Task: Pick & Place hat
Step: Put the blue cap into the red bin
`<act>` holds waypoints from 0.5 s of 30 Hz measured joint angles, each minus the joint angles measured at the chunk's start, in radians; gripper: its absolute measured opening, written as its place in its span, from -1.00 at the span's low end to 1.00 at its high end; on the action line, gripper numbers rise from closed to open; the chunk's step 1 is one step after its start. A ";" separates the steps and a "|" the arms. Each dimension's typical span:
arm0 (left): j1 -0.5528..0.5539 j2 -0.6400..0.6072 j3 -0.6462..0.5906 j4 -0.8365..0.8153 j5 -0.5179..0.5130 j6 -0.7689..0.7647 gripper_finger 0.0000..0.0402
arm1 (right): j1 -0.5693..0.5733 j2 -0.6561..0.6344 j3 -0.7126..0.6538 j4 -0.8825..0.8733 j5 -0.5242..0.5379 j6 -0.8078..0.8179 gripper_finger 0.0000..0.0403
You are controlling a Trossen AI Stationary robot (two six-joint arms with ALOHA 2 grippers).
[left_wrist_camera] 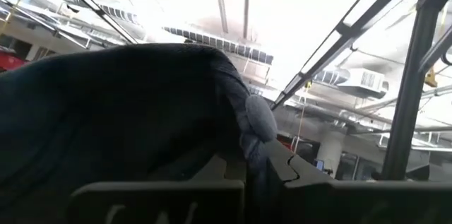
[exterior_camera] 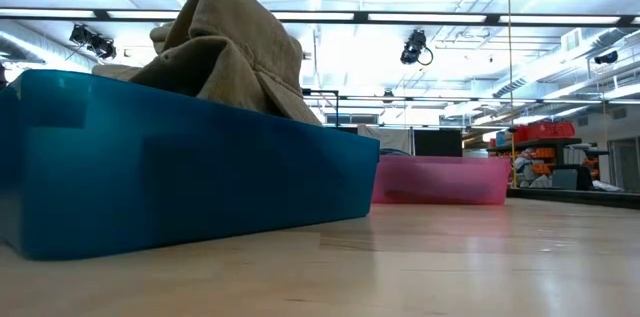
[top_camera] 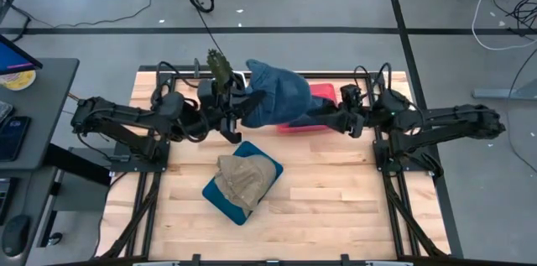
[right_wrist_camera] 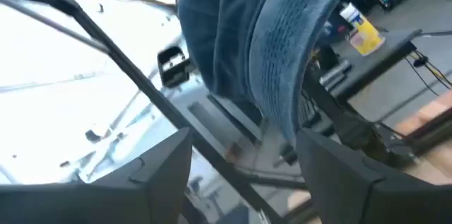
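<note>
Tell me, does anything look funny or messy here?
Yes. The floppy blue denim hat hangs in the air from the left gripper. The crumpled tan cloth hat sits heaped, spilling over its blue plastic bin.

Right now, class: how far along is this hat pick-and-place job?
Done: a tan hat lies in the blue bin. In hand: the blue denim hat is held aloft by the left gripper. Left: setting it down, probably in the pink bin.
</note>
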 joint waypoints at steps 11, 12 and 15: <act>0.029 0.000 0.000 0.034 -0.003 -0.026 -0.97 | -0.039 0.075 -0.016 0.031 0.010 0.003 0.27; 0.029 0.000 0.000 0.034 -0.003 -0.025 -0.97 | -0.044 0.075 -0.016 0.015 0.010 -0.001 0.27; 0.028 0.000 0.000 0.053 -0.003 -0.018 -0.97 | -0.060 0.075 -0.016 -0.018 0.010 -0.012 0.27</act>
